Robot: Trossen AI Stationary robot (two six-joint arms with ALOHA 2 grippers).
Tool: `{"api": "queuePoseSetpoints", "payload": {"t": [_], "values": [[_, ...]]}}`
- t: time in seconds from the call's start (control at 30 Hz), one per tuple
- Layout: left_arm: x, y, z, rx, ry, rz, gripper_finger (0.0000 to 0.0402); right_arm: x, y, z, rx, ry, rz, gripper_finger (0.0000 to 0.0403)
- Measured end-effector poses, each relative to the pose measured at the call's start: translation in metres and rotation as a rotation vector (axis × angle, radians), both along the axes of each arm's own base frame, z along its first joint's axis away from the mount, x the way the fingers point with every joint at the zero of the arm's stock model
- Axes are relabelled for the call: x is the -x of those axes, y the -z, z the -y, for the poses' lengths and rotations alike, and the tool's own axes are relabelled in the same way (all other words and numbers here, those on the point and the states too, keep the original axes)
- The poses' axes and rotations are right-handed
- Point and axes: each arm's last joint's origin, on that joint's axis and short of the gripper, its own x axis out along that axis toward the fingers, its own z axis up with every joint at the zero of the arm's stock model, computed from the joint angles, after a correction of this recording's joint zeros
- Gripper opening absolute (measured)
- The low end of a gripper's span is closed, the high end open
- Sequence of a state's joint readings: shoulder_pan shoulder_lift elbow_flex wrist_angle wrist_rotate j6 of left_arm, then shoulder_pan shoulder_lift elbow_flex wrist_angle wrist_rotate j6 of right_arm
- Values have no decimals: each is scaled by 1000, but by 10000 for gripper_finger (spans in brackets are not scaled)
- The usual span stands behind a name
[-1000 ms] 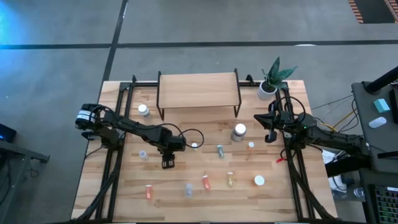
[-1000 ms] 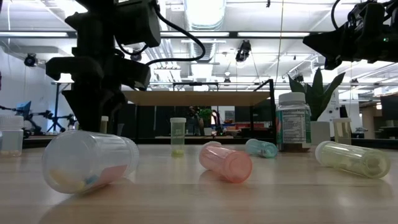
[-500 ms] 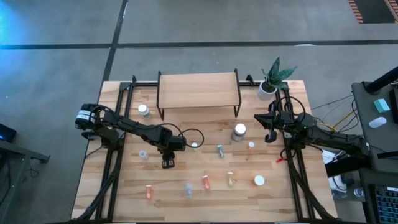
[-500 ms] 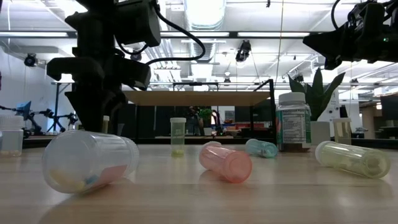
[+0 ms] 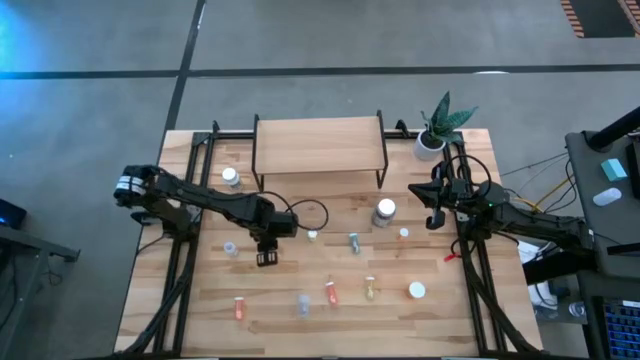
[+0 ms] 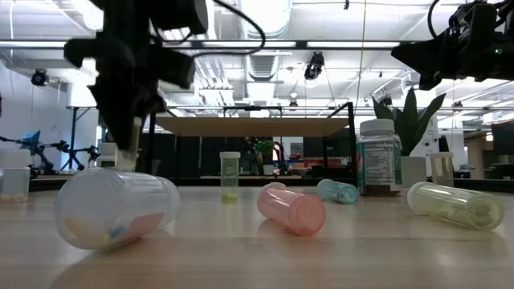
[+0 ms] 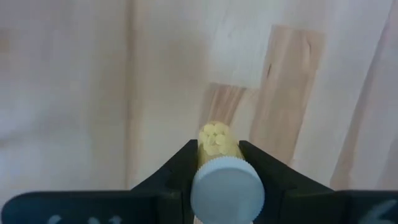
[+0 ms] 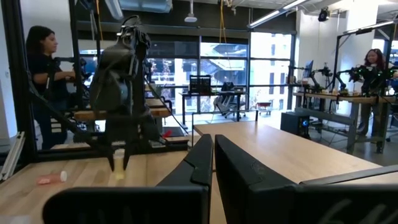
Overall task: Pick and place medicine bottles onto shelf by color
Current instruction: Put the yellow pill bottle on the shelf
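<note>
Your left gripper [image 7: 219,163] has clamped onto a small yellow vial [image 7: 217,142] by its white-capped end and, against a second ago, lifted it clear of the tabletop [image 5: 420,262]: the low view shows the vial [image 6: 105,160] hanging just above the wood, where the arm earlier stood lower. That means one pick made; the carry to the shelf [image 5: 318,140], at the table's far side, is still ahead of you. Your right gripper [image 8: 210,163] waits, pinched together and empty, at the right edge near the plant [image 5: 437,125]. The other bottles lie scattered across the table. From above, the held vial is hidden under the gripper [image 5: 266,255].
</note>
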State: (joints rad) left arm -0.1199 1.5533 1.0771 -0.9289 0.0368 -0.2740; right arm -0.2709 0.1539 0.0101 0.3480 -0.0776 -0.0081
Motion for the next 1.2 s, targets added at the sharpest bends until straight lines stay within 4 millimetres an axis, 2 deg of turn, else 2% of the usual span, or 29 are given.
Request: {"api": "queuePoseSetpoints", "payload": {"t": [0.23,0.5,0.83,1.2], "values": [[4,-45,-21,-58,17,61,85,0,0,0,1,0,-1,9],[6,-88,-62,-100,-6,163,85,0,0,0,1,0,0,9],[12,-117,-117,-185,-41,240,85,0,0,0,2,0,-1,9],[36,-137,-177,-281,-145,271,85,0,0,0,1,0,-1,9]]}}
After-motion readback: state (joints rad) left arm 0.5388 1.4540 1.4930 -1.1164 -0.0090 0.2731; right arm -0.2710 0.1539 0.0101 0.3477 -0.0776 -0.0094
